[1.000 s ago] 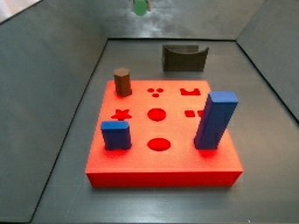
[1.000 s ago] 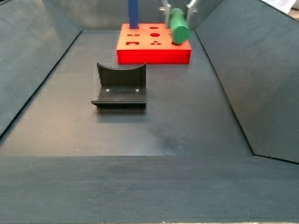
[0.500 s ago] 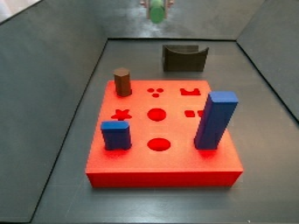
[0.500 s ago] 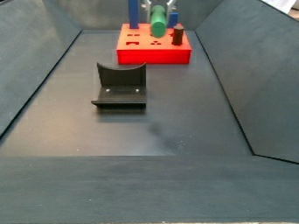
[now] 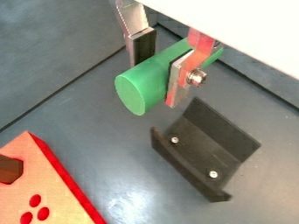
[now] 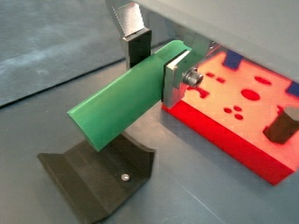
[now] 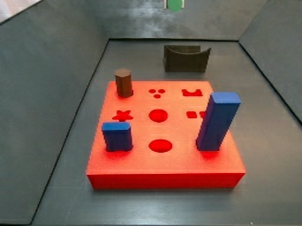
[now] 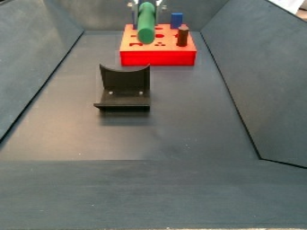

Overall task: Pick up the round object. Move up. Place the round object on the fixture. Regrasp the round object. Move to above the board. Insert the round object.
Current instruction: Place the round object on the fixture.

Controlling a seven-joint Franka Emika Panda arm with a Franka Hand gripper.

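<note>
Green peg (image 5: 149,81) carried in air, clamped crosswise between gripper (image 6: 156,58) jaws, clear of counter (image 8: 156,126). Peg gripped near one end, long part left sticking out, seen in wrist view (image 6: 122,108). Gripper held high over fixture (image 5: 207,149), judged ready for lowering peg into curved notch. Red board (image 7: 165,132) left well apart; round holes unfilled, brown cylinder (image 7: 124,82) and blue blocks (image 7: 217,121) seated.

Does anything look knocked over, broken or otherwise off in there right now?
Nothing stands out. The gripper holds the round object in the air, the fixture sits upright, and the blocks stand straight on the board.
</note>
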